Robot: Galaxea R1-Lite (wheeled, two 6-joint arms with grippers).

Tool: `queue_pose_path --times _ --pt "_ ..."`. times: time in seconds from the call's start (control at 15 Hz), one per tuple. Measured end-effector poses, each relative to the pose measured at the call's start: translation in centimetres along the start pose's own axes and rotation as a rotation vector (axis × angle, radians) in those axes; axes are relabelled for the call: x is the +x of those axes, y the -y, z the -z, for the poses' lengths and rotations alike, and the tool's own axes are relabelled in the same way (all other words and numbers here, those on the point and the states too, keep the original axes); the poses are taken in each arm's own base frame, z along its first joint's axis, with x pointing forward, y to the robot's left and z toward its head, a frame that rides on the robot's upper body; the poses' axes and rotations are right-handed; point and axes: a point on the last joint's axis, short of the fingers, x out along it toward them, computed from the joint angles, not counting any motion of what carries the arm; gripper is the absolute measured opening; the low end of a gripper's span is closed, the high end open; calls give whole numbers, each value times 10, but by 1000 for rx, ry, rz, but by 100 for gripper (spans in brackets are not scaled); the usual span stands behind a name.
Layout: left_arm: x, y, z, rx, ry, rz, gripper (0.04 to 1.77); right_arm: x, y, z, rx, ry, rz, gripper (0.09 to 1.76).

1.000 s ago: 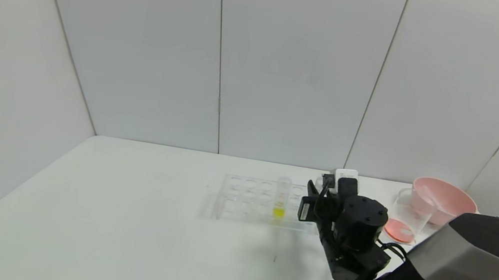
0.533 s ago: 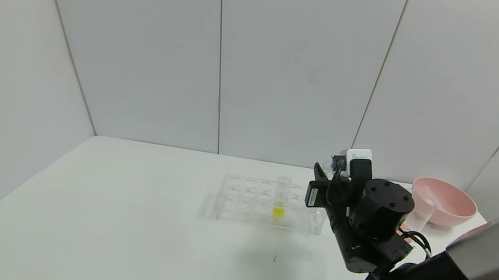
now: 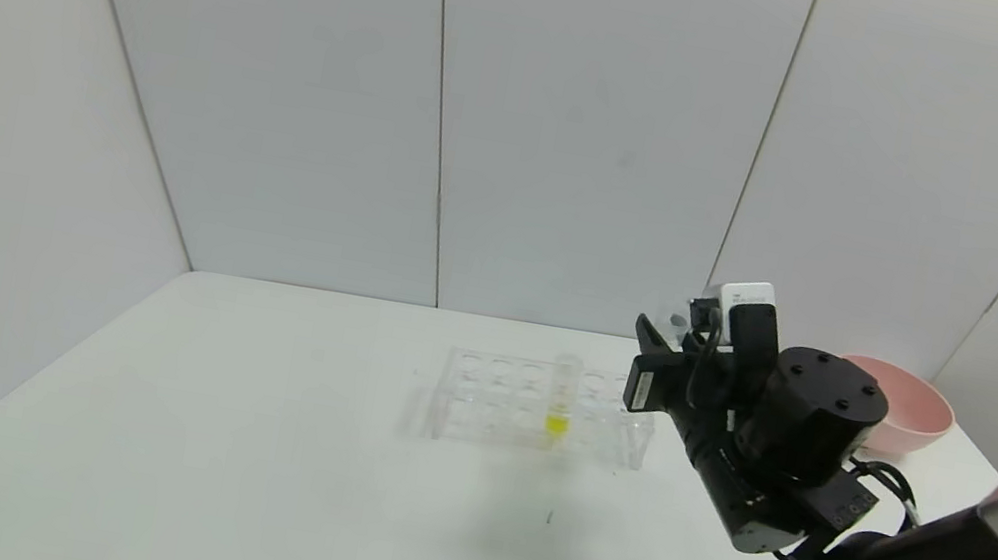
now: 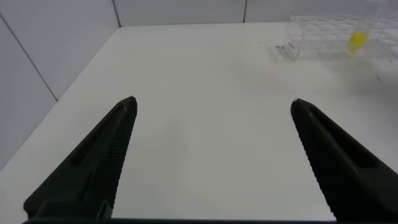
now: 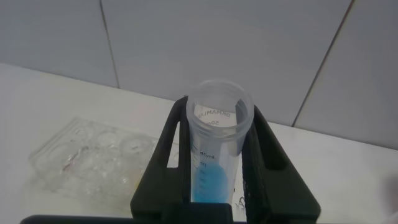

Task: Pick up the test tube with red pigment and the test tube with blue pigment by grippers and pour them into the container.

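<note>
Since a second ago: the right gripper [image 5: 217, 180] has risen and swung toward the pink bowl [image 3: 917, 416], leaving the tube rack [image 3: 528, 407] behind.
Grip: pinching the test tube with blue pigment [image 5: 214, 155] upright between its fingers.
Meaning: likely carrying toward the pour; the container is hidden behind the arm.
Left gripper [image 4: 211, 162]: spread, idle.

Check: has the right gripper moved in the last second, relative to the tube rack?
Yes. The right gripper, shut on the test tube with blue pigment, has risen and shifted right, away from the tube rack and toward the pink bowl.
</note>
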Motion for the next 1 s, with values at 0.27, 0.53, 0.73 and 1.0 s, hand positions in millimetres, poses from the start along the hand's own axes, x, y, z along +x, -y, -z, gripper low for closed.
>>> queue_pose_path --times 0.27,0.53,0.73,1.0 --pt "0 0 0 0 0 0 176 -35 57 -9 -22 -76 -168 52" --pt "0 0 0 0 0 0 176 -74 136 -18 7 -201 -228 52" --pt "0 0 0 0 0 0 176 -102 190 -29 33 -249 -237 52" --pt "0 0 0 0 0 0 176 -119 247 -51 -72 -267 -199 52"
